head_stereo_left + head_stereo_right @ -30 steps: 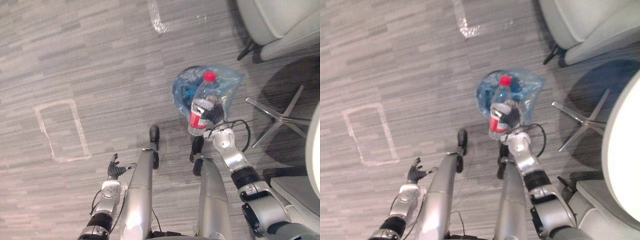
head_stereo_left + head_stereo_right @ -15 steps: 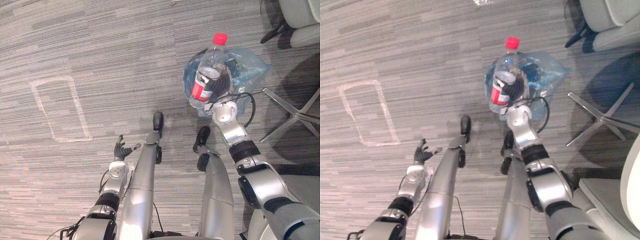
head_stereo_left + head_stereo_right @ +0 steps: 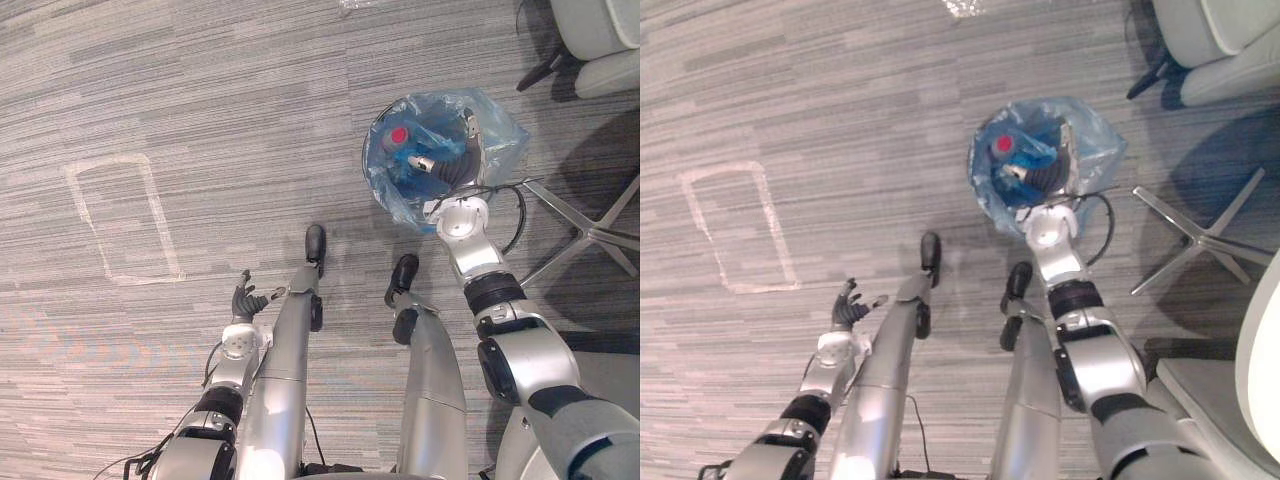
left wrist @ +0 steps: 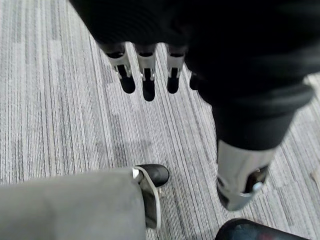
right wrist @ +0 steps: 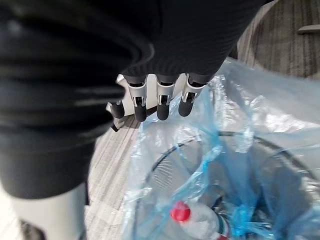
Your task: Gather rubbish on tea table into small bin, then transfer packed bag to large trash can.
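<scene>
Bottle point(image 3: 398, 136) has left my R hand point(image 3: 446, 168) and now lies in the small bin point(image 3: 392, 198) w/ blue bag (red cap up). R fingers straight, empty, over the rim. L hand point(image 3: 243, 300) hangs open, well apart.

Light was bright and even across the carpet point(image 3: 200, 100), no hot spots. A broad soft-edged shadow sat on it at the right around the chair base point(image 3: 601, 232), so the source was diffuse. The blue bag point(image 3: 497, 128) caught small white glints on its creases, stronger in the right wrist view. The ribbed covers of the left hand point(image 4: 145, 62) and right hand point(image 5: 164, 97) went near black, detail lost against the lit floor.
</scene>
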Robot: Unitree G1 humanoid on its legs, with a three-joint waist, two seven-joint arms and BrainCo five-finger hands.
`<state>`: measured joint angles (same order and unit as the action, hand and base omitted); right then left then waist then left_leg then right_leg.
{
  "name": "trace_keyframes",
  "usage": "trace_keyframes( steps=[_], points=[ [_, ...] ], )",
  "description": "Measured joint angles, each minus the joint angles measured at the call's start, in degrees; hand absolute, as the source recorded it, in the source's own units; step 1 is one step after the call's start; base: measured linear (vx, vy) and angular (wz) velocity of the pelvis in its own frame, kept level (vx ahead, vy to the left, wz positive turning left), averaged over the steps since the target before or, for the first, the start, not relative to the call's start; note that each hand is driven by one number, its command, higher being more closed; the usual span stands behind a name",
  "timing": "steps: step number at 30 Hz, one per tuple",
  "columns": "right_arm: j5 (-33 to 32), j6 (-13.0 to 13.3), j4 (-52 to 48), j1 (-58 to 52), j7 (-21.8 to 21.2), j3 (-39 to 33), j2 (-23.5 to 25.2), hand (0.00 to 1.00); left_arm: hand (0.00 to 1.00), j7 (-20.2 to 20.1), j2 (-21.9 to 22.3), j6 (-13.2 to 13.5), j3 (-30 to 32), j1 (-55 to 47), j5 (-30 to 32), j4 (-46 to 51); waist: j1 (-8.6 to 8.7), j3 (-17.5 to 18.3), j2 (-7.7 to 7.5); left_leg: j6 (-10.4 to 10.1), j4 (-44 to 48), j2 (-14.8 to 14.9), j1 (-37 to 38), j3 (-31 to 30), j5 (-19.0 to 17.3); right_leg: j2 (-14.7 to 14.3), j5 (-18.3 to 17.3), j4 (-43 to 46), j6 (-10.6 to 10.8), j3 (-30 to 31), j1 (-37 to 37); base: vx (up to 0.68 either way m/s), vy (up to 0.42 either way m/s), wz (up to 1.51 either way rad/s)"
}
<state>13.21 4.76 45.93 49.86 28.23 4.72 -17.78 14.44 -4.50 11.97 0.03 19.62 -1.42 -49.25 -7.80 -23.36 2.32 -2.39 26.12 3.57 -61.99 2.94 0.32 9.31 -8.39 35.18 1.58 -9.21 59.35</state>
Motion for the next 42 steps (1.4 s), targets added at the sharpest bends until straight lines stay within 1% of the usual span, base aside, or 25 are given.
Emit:
trace_keyframes(
  steps=[2,4,5,6,8,10,11,13,14,17,18,19,21,24,26,29,32,35,40,42],
  points=[
    [2.9,-0.4,0.0,-1.2,0.0,0.4,0.1,0.00,0.00,0.0,0.5,0.0,0.0,0.0,0.0,-0.3,0.01,0.3,0.04,0.0,0.0,0.2,0.0,0.0,0.0,-0.2,0.2,-0.4,0.0,0.0,-0.2,0.00,0.000,-0.02],
    [7.1,-1.0,0.0,-2.7,0.0,1.9,0.4,0.00,0.00,-0.1,1.0,0.0,-0.1,0.0,0.1,-1.1,0.18,1.0,-0.05,0.0,-0.1,0.2,0.1,0.1,0.0,-0.3,0.2,-0.5,0.0,0.0,-0.3,0.00,0.000,0.00],
    [8.0,-1.2,0.0,-2.9,-0.1,2.4,0.4,0.00,0.00,-0.1,1.0,-0.1,-0.2,0.0,0.1,-1.2,0.26,1.2,-0.11,0.0,-0.1,0.3,0.1,0.1,0.0,-0.3,0.2,-0.5,0.0,0.0,-0.3,0.00,0.000,0.00],
    [10.8,-1.4,0.0,-3.3,-0.2,3.1,0.6,0.00,0.00,-0.1,0.9,-0.1,-0.9,0.0,0.1,-1.4,0.41,1.3,-0.11,0.0,-0.1,0.3,0.2,0.1,0.0,-0.3,0.2,-0.6,0.0,0.0,-0.3,0.00,0.000,0.00],
    [13.7,-1.7,0.7,-3.2,-0.2,4.7,1.5,0.00,0.00,-0.1,0.9,-0.2,-1.2,0.2,0.2,-1.6,0.96,1.3,-0.11,0.0,-0.2,0.4,0.2,0.1,0.0,-0.4,0.2,-0.6,0.0,0.0,-0.3,0.00,0.000,0.00],
    [15.4,-2.0,2.3,-3.1,-0.4,5.5,2.1,0.00,0.00,-0.1,0.9,-0.2,-1.2,0.6,0.2,-2.3,1.24,1.3,-0.11,0.0,-0.3,0.4,0.2,0.1,0.0,-0.4,0.2,-0.6,0.0,-0.1,-0.3,0.00,0.000,0.00],
    [16.4,-2.6,5.2,-2.9,-1.0,6.8,2.2,0.00,0.00,-0.1,1.0,-0.5,-1.2,2.1,0.2,-3.4,1.32,1.3,-0.11,0.0,-0.7,0.4,0.0,0.1,0.0,-0.3,0.2,-0.7,0.0,-0.2,-0.2,0.00,0.000,0.00],
    [18.0,-3.3,7.9,-2.6,-1.4,7.1,3.3,0.00,0.00,-0.1,1.2,-0.9,-1.2,3.5,0.2,-4.0,1.40,1.3,-0.12,0.0,-1.0,0.4,-0.4,0.1,0.0,-0.3,0.2,-0.9,0.0,-0.4,0.1,-0.01,-0.003,0.04],
    [18.4,-3.9,10.4,-2.1,-1.8,7.1,4.2,0.00,0.00,0.0,1.5,-1.2,-1.2,4.7,0.1,-4.4,1.46,1.9,-0.48,-0.1,-1.0,0.4,-1.7,0.1,0.0,-0.3,0.2,-0.7,0.0,-0.4,1.5,0.00,0.000,0.00],
    [18.5,-4.8,13.3,-1.1,-3.3,6.9,5.2,0.00,0.00,0.0,2.1,-1.5,-1.2,7.7,0.1,-4.8,1.56,2.1,-0.49,-0.3,-0.6,0.4,-3.7,-0.1,0.7,-0.3,0.2,-0.3,0.0,-0.6,3.5,0.00,-0.011,0.06],
    [18.9,-5.3,15.7,-0.4,-4.1,6.4,6.4,0.00,0.00,0.0,2.9,-1.7,-1.2,9.6,0.1,-4.9,1.75,2.1,-0.49,-0.3,0.1,0.4,-4.8,-0.2,0.9,-0.2,0.1,0.3,-0.1,-0.7,4.5,0.00,-0.015,0.06],
    [19.0,-5.4,16.3,-0.4,-4.4,6.0,6.5,1.00,0.00,0.0,3.1,-1.7,-1.1,10.1,0.0,-4.9,1.86,2.1,-0.49,-0.3,0.3,0.4,-5.1,-0.1,0.9,-0.2,0.0,0.7,-0.2,-0.7,4.7,0.00,-0.020,0.07],
    [19.5,-5.9,18.0,0.1,-5.5,4.3,8.2,1.00,0.00,0.0,3.8,-2.1,-1.1,12.0,-0.1,-5.1,1.96,2.1,-0.48,-0.3,0.4,0.4,-5.2,-0.2,0.9,-0.1,-0.3,1.1,-0.4,-0.8,4.9,0.00,-0.016,0.05],
    [19.4,-6.2,18.2,0.3,-6.2,3.2,8.8,1.00,0.00,-0.1,4.3,-2.4,-0.8,13.1,-0.5,-5.2,2.13,2.1,-0.49,-0.4,0.2,0.3,-5.7,-0.1,0.8,0.2,-0.8,2.2,-0.8,-0.8,5.8,-0.02,-0.016,0.06],
    [19.4,-6.2,18.2,0.7,-6.9,2.9,9.1,1.00,0.00,-0.1,4.4,-2.4,0.5,13.7,-1.1,-5.2,2.19,2.1,-0.49,-0.5,0.2,0.3,-7.2,0.0,0.7,0.4,-1.0,3.2,-1.0,-0.8,7.9,-0.04,-0.022,0.07],
    [18.6,-6.2,18.2,0.6,-7.3,2.1,9.5,1.00,0.00,-0.1,4.5,-2.8,1.4,13.8,-1.8,-6.1,2.24,2.1,-0.50,-0.8,0.2,0.3,-8.6,0.0,1.4,0.5,-1.1,4.0,-1.1,-0.9,9.7,-0.03,-0.024,0.06],
    [16.9,-6.2,18.1,0.1,-7.3,1.6,10.1,1.00,0.00,-0.2,5.0,-2.9,2.7,13.7,-2.6,-6.3,2.24,2.1,-0.50,-0.8,0.8,0.4,-8.2,0.0,1.4,0.5,-1.1,4.5,-1.2,-0.9,9.2,0.00,0.000,0.00],
    [15.8,-5.6,17.1,0.2,-7.1,1.6,10.1,1.00,0.00,-0.9,5.3,-2.8,3.0,13.7,-2.8,-6.0,2.23,2.1,-0.50,-0.8,1.0,0.6,-7.5,-0.1,1.3,0.4,-1.1,4.4,-1.2,-0.9,8.3,-0.01,-0.003,-0.01],
    [13.8,-5.0,13.7,-1.9,-7.0,2.4,10.6,1.00,0.00,-1.1,5.3,-2.9,3.1,12.0,-2.9,-5.8,2.23,2.1,-0.50,-0.7,0.9,1.1,-5.6,0.0,1.3,-0.2,-0.8,3.4,-1.3,-1.0,6.1,-0.03,-0.011,-0.06],
    [12.9,-4.9,10.6,-4.3,-6.9,2.9,10.7,1.00,0.00,-1.1,5.3,-2.9,3.3,9.8,-2.9,-4.9,2.35,2.1,-0.50,-0.6,0.9,1.5,-3.7,0.4,1.1,-0.5,-0.8,2.8,-1.4,-1.0,4.1,-0.01,-0.013,-0.07]
  ],
)
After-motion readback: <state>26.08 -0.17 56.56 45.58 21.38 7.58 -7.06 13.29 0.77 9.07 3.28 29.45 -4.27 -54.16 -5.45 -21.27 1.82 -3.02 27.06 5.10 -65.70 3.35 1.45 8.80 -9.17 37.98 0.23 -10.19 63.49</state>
